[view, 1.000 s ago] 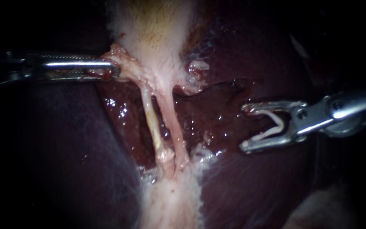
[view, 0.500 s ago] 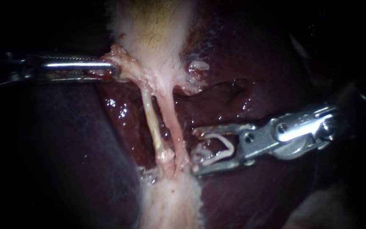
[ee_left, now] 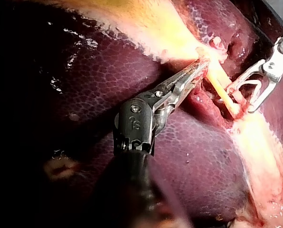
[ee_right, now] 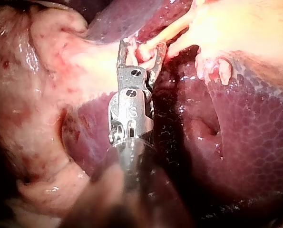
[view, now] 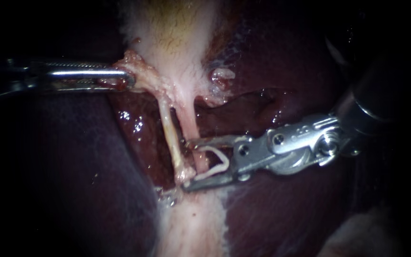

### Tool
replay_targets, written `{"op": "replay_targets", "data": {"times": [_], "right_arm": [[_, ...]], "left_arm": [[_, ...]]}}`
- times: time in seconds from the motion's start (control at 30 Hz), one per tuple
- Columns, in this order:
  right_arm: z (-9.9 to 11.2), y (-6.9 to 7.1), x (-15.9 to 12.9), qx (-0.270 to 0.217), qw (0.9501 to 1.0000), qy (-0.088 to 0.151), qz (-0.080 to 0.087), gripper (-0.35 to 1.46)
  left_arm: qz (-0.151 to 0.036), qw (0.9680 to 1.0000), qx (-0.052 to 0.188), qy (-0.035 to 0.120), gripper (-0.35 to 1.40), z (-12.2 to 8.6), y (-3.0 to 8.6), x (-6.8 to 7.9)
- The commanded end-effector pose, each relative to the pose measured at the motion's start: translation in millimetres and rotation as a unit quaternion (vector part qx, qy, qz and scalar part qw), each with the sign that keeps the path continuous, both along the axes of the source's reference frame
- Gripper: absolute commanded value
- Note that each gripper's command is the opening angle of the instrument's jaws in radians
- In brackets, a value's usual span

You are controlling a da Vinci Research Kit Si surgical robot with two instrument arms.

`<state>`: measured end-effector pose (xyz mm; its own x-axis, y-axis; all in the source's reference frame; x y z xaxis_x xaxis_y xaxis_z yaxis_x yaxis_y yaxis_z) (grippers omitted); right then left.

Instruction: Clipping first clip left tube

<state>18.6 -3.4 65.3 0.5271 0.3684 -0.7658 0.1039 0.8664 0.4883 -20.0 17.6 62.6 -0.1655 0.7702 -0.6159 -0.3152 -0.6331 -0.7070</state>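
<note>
Two tubes run down from the pale gallbladder [view: 172, 38]: a yellowish left tube [view: 169, 131] and a pink right tube [view: 189, 126]. My left instrument [view: 122, 78] is shut on a tag of tissue at the gallbladder's neck and holds it taut to the left. My right instrument [view: 187, 164] holds an open white clip [view: 213, 164] between wide-apart jaws. These straddle the right tube low down, and their tips end just beside the left tube. The right wrist view shows tube tissue [ee_right: 153, 45] between the jaws of my right instrument [ee_right: 140, 52]. The left wrist view shows my left instrument [ee_left: 198, 71] and the clip [ee_left: 251, 85].
Dark red liver [view: 72, 166] lies on both sides of the tubes, wet and glistening behind them. A pale band of tissue [view: 193, 223] continues below the tubes. A small pale nub [view: 222, 76] sits right of the gallbladder's neck.
My right instrument has moved left with the clip, from out over the liver to around the tubes. The left instrument and the tissue it holds have not moved.
</note>
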Motion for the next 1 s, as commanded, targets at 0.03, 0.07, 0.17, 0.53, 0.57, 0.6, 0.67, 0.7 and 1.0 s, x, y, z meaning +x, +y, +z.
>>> {"op": "replay_targets", "data": {"times": [0.03, 0.07, 0.17, 0.53, 0.57, 0.6, 0.67, 0.7, 1.0], "right_arm": [[0.3, 0.0, 0.1, -0.001, 1.0000, 0.000, 0.001, 0.50], [0.8, 0.0, 0.3, -0.002, 1.0000, -0.001, 0.001, 0.50], [1.8, 0.1, 0.2, 0.001, 1.0000, -0.002, 0.004, 0.50], [4.7, 1.1, 0.6, 0.006, 0.9999, 0.004, -0.007, 0.50], [4.9, 1.1, 0.7, 0.008, 0.9998, 0.013, -0.009, 0.50], [5.0, 1.1, 0.9, 0.012, 0.9996, 0.025, -0.010, 0.50], [5.1, 1.1, 1.3, 0.017, 0.9990, 0.041, -0.012, 0.50], [5.1, 1.0, 1.5, 0.025, 0.9984, 0.049, -0.012, 0.49], [5.0, 0.1, 3.2, 0.051, 0.9933, 0.100, -0.028, 0.49]], "left_arm": [[0.000, 1.0000, 0.000, 0.000, -0.35, 0.0, 0.0, 0.0], [0.000, 1.0000, 0.000, 0.000, -0.35, 0.0, 0.0, 0.0], [0.000, 1.0000, 0.000, 0.000, -0.35, 0.0, 0.0, 0.0], [-0.001, 1.0000, 0.000, 0.001, -0.35, -0.4, -0.2, -0.2], [-0.001, 1.0000, 0.000, 0.001, -0.35, -0.4, -0.2, -0.2], [-0.001, 1.0000, 0.000, 0.001, -0.35, -0.4, -0.3, -0.2], [-0.001, 1.0000, 0.000, 0.001, -0.35, -0.4, -0.2, -0.3], [-0.001, 1.0000, 0.000, 0.001, -0.35, -0.4, -0.2, -0.3], [-0.001, 1.0000, 0.000, 0.001, -0.35, -0.3, -0.1, -0.2]]}}
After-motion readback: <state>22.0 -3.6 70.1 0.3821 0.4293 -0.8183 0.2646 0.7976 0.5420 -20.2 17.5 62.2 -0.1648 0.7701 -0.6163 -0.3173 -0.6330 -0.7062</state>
